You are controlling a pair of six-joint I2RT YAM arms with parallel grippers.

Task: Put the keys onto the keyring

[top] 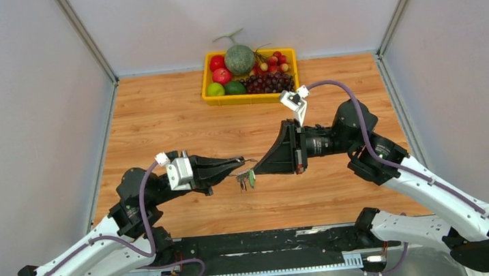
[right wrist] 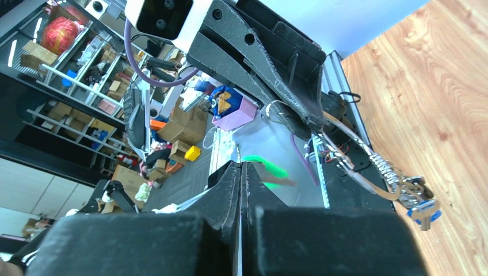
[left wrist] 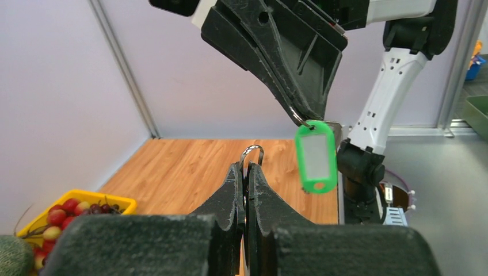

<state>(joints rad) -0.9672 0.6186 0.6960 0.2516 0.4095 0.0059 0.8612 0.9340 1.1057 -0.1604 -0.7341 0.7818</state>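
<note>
My left gripper (top: 243,159) is shut on the keyring (left wrist: 251,154), whose thin silvery loop sticks out above the closed fingertips in the left wrist view. A bunch of small keys (top: 242,179) hangs under it. In the right wrist view the bunch (right wrist: 403,185) includes a blue-headed key (right wrist: 424,210). My right gripper (top: 257,169) faces the left one, tip to tip. It is shut on the small metal loop of the green key (left wrist: 315,156) tag, which dangles below its tip and also shows in the top view (top: 251,177).
A yellow basket (top: 251,99) of fruit stands at the back middle of the wooden table. Its corner shows in the left wrist view (left wrist: 124,202). Both grippers are held above the table's front middle. Grey walls stand at both sides.
</note>
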